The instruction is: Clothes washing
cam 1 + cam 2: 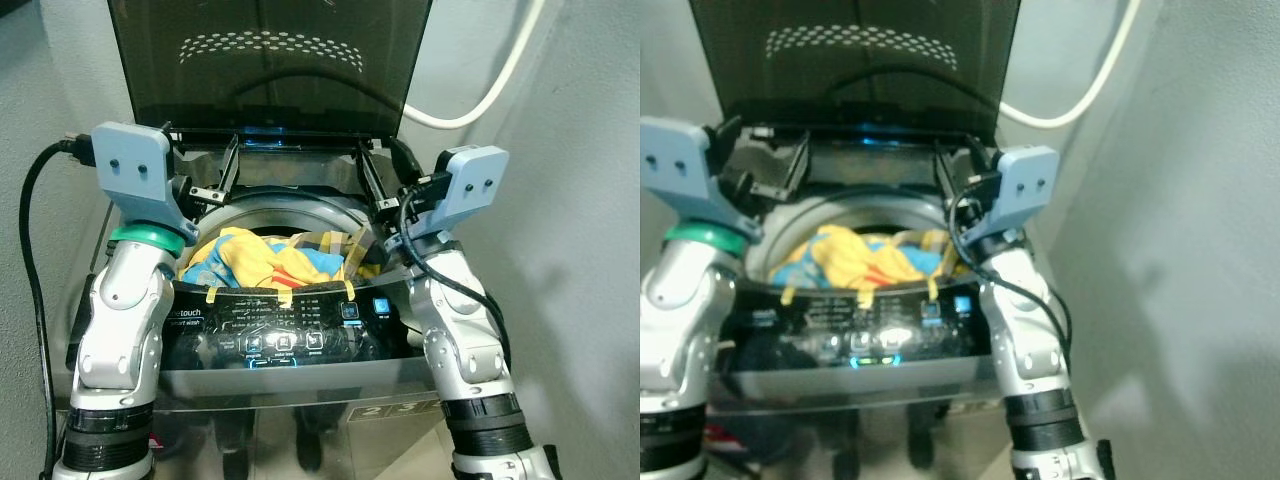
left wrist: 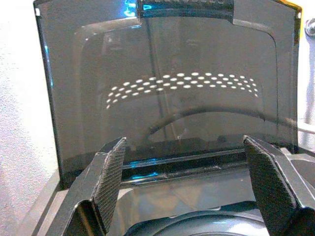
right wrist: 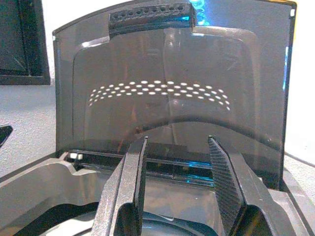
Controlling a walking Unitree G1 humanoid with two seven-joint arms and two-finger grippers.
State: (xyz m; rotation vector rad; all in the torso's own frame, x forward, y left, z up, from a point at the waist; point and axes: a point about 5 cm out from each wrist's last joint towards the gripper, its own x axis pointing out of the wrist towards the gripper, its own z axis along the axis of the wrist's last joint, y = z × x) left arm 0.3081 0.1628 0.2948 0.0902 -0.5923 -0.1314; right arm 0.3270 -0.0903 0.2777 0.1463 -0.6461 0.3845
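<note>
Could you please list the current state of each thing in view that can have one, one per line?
Washing machine lid: open, standing upright behind the drum.
Drum: loaded, not full to the rim.
Clothes: yellow and blue, bunched inside the drum.
Control panel: lit.
Left gripper: open, empty, above the drum's rim.
Right gripper: open, empty, above the drum's rim.

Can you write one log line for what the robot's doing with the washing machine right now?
lid: up | drum: colourful clothes inside | left gripper: open, empty, over drum | right gripper: open, empty, over drum
</note>
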